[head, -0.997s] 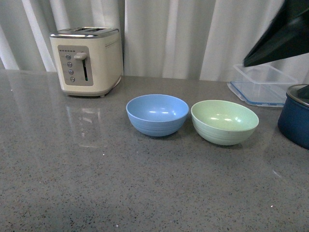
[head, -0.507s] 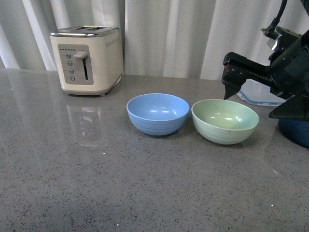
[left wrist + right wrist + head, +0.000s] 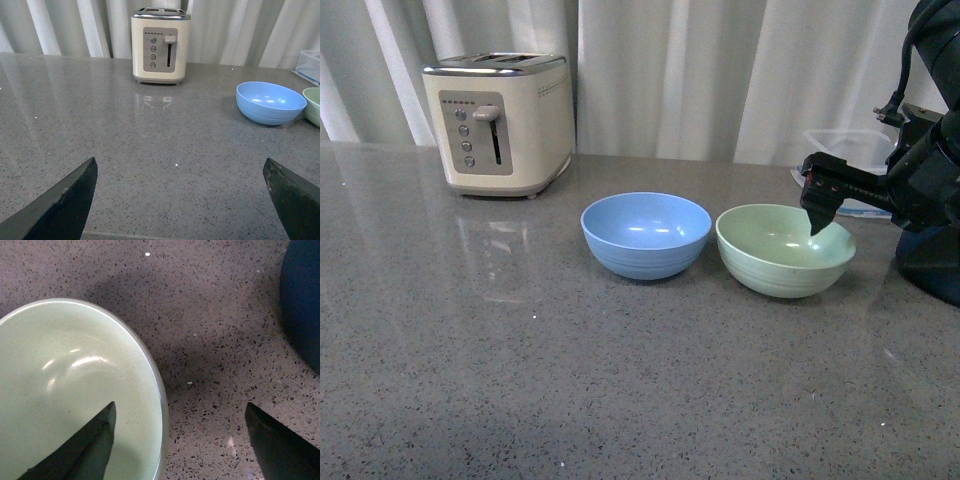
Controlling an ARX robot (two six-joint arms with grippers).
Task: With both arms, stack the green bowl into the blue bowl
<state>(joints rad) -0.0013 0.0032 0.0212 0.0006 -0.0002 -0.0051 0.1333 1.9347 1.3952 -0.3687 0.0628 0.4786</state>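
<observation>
The blue bowl and the green bowl sit side by side on the grey counter, blue to the left, both upright and empty. My right gripper hangs open over the green bowl's right rim. In the right wrist view one finger is above the green bowl's inside and the other above bare counter, so the right gripper straddles the rim without touching it. My left gripper is open over bare counter, well short of the blue bowl, and does not show in the front view. A sliver of the green bowl shows there too.
A cream toaster stands at the back left. A dark blue pot sits just right of the green bowl, close to my right arm; it also shows as the pot beside the fingers. A clear plastic container lies behind.
My right arm has come down from the upper right and moved left, bringing its open gripper onto the green bowl's right rim. The bowls have not moved.
</observation>
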